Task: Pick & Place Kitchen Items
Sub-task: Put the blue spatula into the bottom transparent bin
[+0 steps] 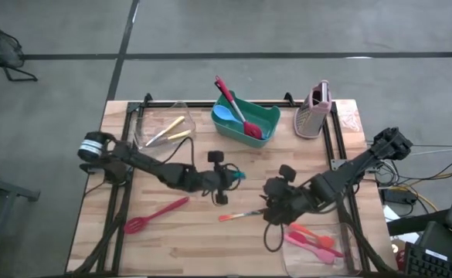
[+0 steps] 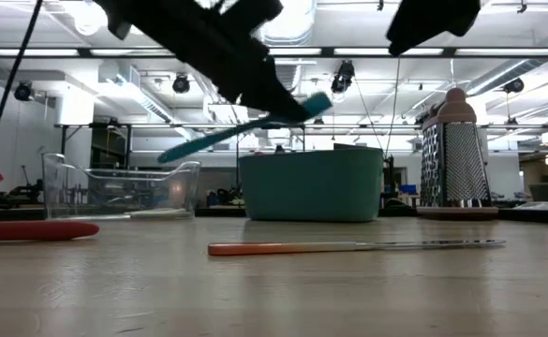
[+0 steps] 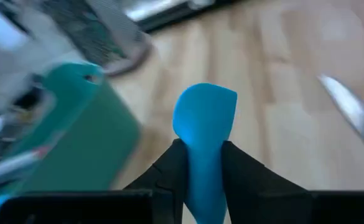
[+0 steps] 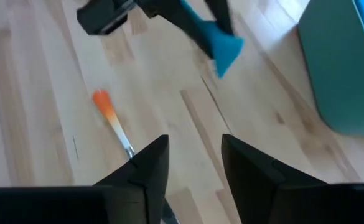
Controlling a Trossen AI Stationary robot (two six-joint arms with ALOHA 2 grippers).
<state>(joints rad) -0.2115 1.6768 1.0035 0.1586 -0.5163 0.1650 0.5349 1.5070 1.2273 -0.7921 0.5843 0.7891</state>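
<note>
— Where did your left end effector (image 1: 227, 177) stand?

— You had it above the middle of the table (image 1: 187, 239), fingers (image 3: 244, 180) clamped on a teal spatula (image 3: 203, 143), which hung clear of the wood, blade toward the right arm.

— And the right end effector (image 1: 270, 207)?

— Just right of it, you held it over the metal end of an orange-handled utensil (image 2: 348, 247) that lay flat on the table. Its fingers (image 4: 145, 171) stood apart, gripping nothing.

— The rest?

— A red slotted spatula (image 1: 154, 215) lay near left; a red utensil (image 1: 236, 112) leaned out of the bin; the grater (image 1: 315, 110) stood to the bin's right.
</note>
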